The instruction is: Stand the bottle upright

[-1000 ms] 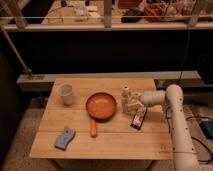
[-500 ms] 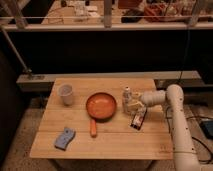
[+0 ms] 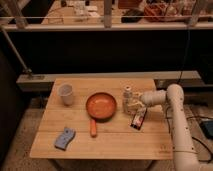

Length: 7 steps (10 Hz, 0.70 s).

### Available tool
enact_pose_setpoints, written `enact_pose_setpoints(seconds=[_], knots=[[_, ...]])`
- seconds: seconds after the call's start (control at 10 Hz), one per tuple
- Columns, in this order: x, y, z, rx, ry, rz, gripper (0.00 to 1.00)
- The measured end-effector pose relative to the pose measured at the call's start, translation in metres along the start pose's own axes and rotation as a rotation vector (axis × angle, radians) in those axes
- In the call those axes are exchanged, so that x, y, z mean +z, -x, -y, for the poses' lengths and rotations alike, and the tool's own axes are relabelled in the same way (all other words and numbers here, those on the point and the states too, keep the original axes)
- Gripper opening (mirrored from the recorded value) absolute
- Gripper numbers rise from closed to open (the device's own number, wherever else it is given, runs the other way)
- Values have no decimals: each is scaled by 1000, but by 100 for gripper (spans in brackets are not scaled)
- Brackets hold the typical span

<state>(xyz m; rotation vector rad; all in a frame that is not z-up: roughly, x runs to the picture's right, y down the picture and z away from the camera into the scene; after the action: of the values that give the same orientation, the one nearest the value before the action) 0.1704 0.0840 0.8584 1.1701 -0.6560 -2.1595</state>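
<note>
The small pale bottle with a narrow neck and light cap stands upright on the wooden table, just right of the orange pan. My gripper comes in from the right at the end of the white arm and sits right against the bottle's lower body, partly covering it. The bottle's base is visible below the gripper.
An orange frying pan with its handle toward the front lies mid-table. A white cup stands at the back left. A blue sponge lies front left. A dark flat packet lies just in front of the gripper.
</note>
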Motion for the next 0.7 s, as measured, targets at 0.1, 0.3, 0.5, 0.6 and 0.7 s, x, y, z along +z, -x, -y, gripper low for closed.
enact_pose_setpoints(seconds=[0.1,0.3,0.5,0.6,0.7], knots=[[0,0,0,0,-2,1,24],[-1,0,0,-1,-2,2,24],[-1,0,0,-1,-3,1,25],[-1,0,0,-1,-5,1,31],[-1,0,0,-1,-6,2,36]])
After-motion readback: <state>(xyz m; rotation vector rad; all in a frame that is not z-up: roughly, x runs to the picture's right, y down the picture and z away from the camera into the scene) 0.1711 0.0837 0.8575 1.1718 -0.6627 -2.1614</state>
